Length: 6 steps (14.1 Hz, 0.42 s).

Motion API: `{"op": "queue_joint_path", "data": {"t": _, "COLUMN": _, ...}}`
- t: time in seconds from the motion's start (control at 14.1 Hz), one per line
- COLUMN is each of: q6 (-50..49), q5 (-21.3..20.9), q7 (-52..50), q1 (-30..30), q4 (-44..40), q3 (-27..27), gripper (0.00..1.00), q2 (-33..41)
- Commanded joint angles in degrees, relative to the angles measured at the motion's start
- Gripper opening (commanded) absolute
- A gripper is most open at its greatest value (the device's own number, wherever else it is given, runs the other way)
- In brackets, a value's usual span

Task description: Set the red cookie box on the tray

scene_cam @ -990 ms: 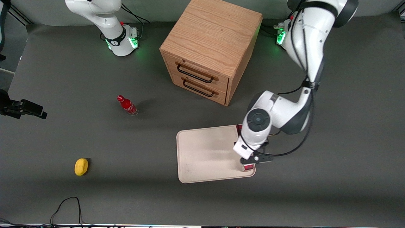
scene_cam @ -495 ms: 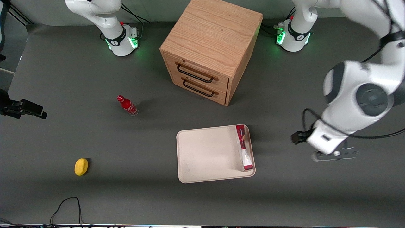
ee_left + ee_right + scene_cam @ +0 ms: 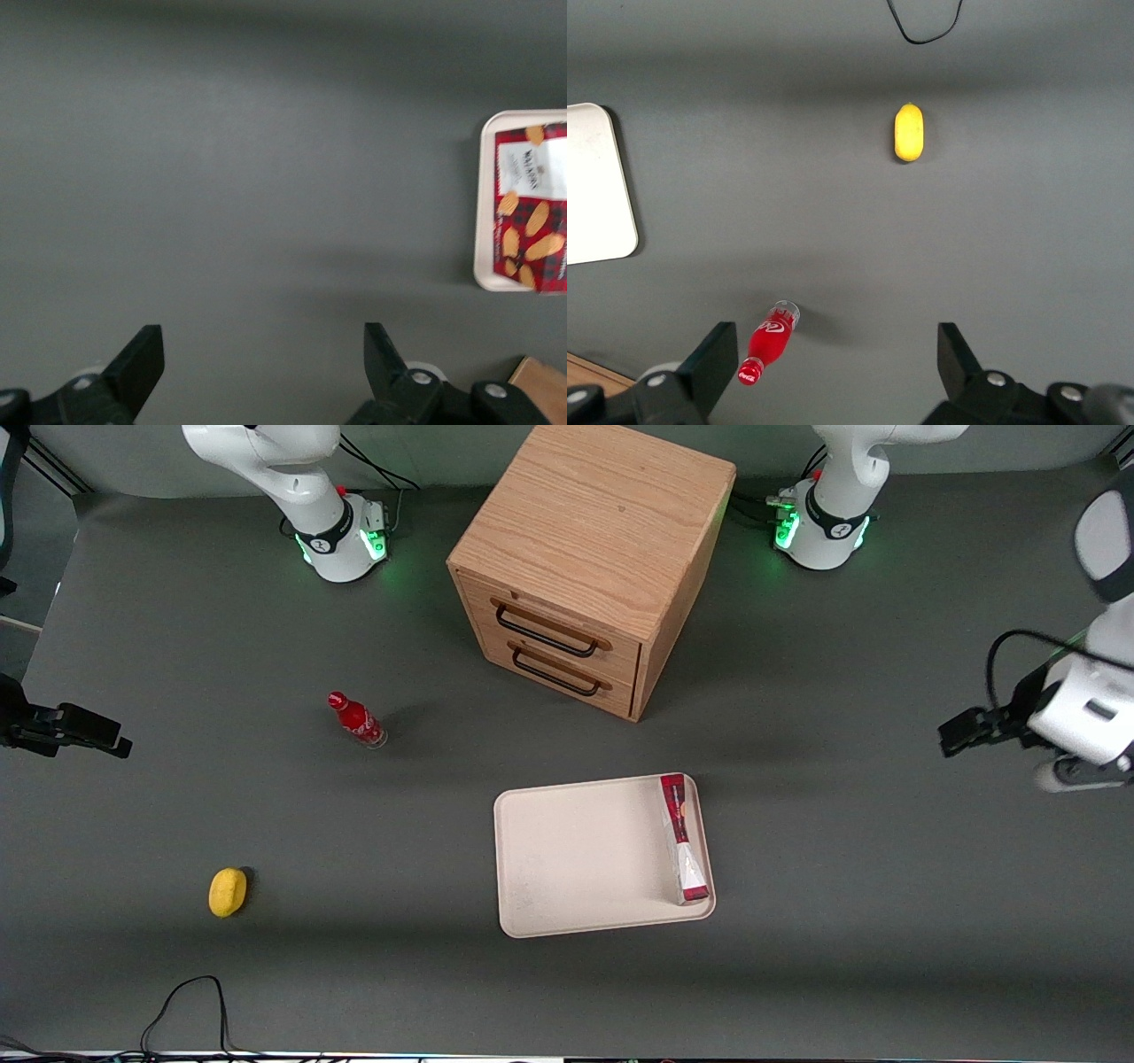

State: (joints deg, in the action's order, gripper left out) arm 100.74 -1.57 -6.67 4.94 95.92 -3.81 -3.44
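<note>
The red cookie box point(image 3: 684, 837) lies on the pale cream tray point(image 3: 576, 850), along the tray's short side that faces the working arm's end of the table. Nothing touches it. The left wrist view shows the box point(image 3: 532, 221) with its cookie print, inside the tray's rim point(image 3: 483, 204). My gripper point(image 3: 1076, 772) hangs well away from the tray, toward the working arm's end of the table, a little farther from the front camera than the tray. The gripper point(image 3: 261, 341) is open over bare grey tabletop with nothing between its fingers.
A wooden drawer cabinet point(image 3: 589, 558) stands farther from the front camera than the tray. A small red bottle point(image 3: 356, 720) and a yellow fruit point(image 3: 228, 891) lie toward the parked arm's end. A black cable point(image 3: 186, 1001) loops at the table's front edge.
My gripper was over the cookie box on the tray one second ago. It has since pulled away toward the working arm's end of the table. The box stays on the tray.
</note>
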Motion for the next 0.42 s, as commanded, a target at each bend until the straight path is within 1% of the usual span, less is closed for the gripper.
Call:
{"op": "queue_joint_path", "data": {"t": 0.0, "q6": 1.1, "q5": -0.1, "q7": 2.9, "q1": -2.4, "q4": 9.4, "q3": 0.6, "gripper": 1.00, "q2": 8.8}}
{"op": "queue_joint_path", "data": {"t": 0.14, "q6": 0.4, "q5": -1.0, "q7": 3.8, "q1": -3.0, "q4": 10.3, "q3": 0.6, "gripper": 1.00, "q2": 10.9}}
{"op": "queue_joint_path", "data": {"t": 0.35, "q6": -0.5, "q5": -1.0, "q7": 4.9, "q1": -3.7, "q4": 10.2, "q3": 0.6, "gripper": 1.00, "q2": 11.4}}
